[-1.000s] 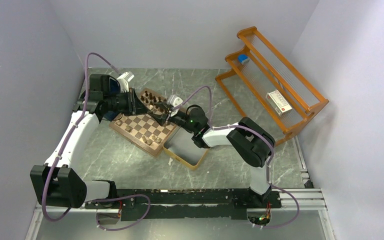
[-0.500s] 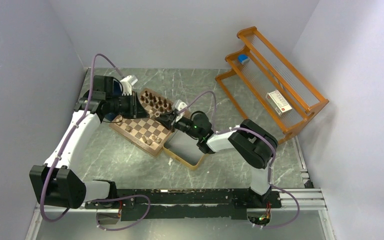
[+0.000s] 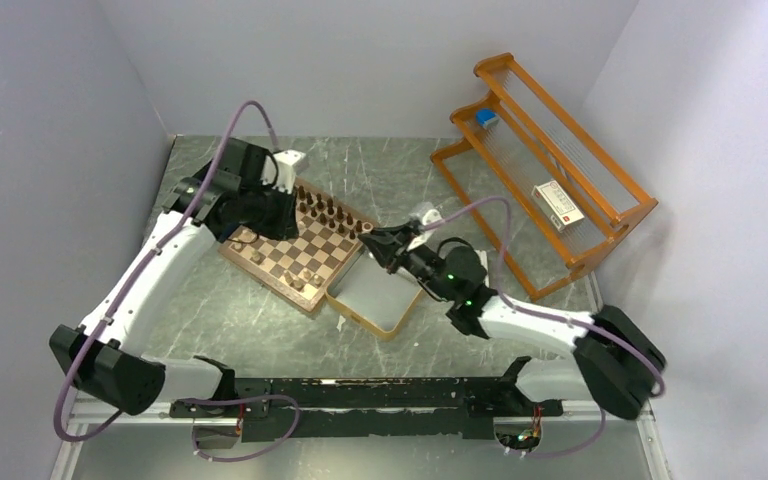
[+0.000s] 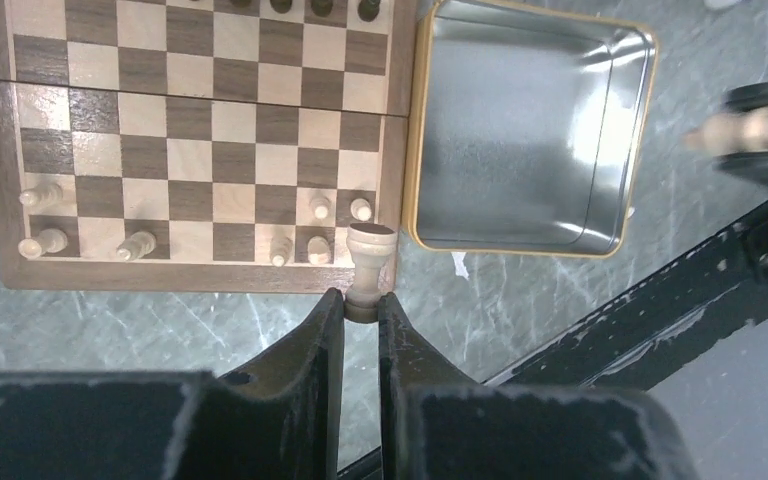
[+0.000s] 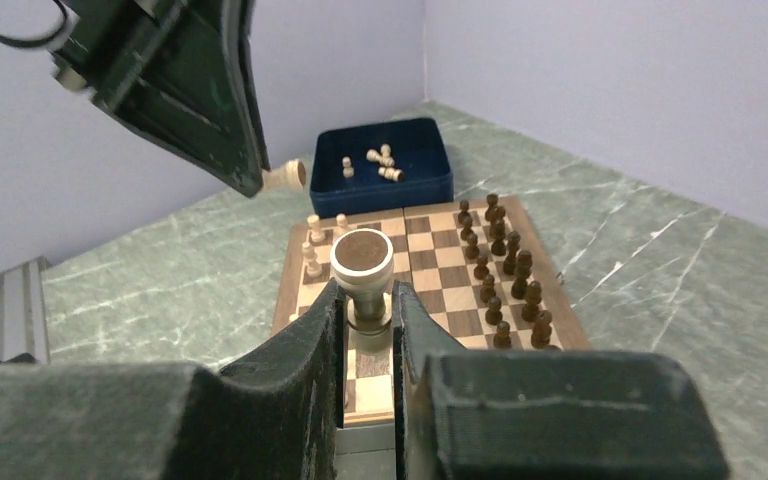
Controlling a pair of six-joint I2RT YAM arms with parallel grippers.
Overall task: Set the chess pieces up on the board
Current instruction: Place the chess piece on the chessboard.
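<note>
Over the board, the left hand grips a pale chess piece lengthwise, nearest the pale rows; right of the board, the right hand clamps another pale piece.

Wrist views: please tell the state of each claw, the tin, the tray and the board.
Left claw: shut on a pale piece.
Right claw: shut on a second pale piece.
Tin: empty.
Navy tray: holds several loose pieces.
Board: dark pieces lined up, pale side part filled.
</note>
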